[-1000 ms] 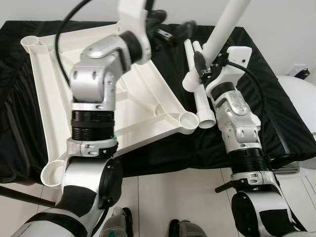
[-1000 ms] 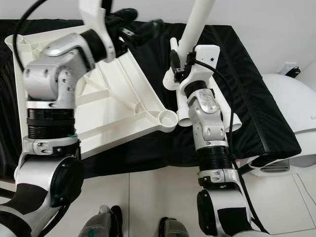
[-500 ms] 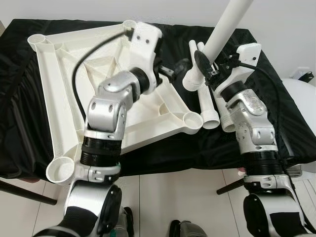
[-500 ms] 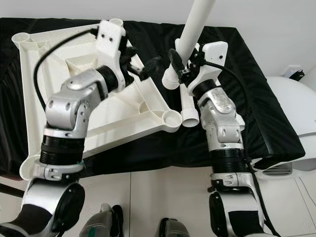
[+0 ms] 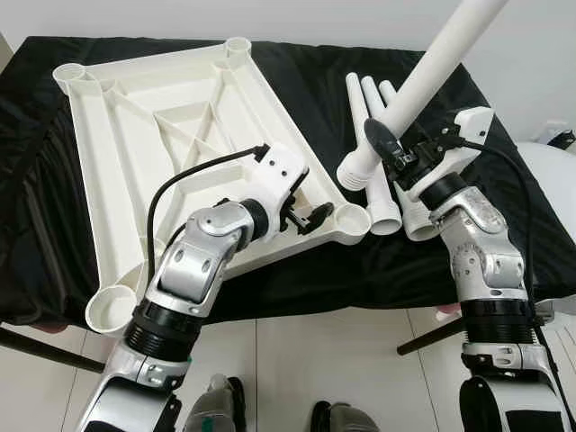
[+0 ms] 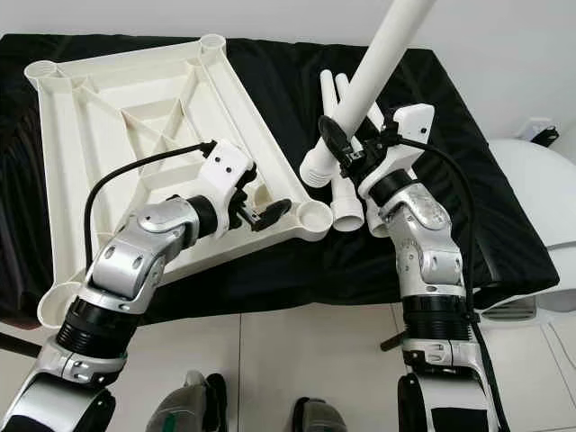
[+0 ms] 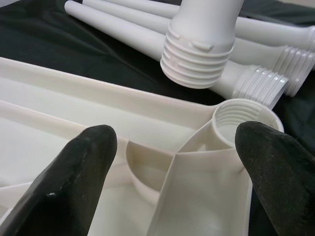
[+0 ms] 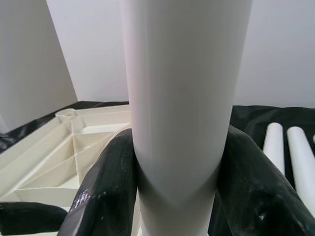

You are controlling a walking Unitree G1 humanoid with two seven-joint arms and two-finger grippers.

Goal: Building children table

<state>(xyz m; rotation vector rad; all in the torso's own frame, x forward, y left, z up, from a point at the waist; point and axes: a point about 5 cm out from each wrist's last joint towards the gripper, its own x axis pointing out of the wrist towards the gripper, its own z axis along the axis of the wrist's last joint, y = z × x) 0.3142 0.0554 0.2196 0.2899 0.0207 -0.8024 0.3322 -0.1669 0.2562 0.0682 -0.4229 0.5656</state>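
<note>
Gripping: right gripper (image 5: 389, 144) pinched tilted table leg (image 5: 423, 85)
Left gripper (image 5: 310, 219): spread, near tabletop (image 5: 135, 135) socket (image 5: 352, 218)

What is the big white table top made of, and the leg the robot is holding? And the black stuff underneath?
The table top looks like moulded white plastic: smooth, slightly glossy, with ribs and screw sockets. The held leg, gripped by the right gripper, seems the same plastic, with moulded threads at its end. The black cover looks like soft cloth; it wrinkles and drapes.
</note>
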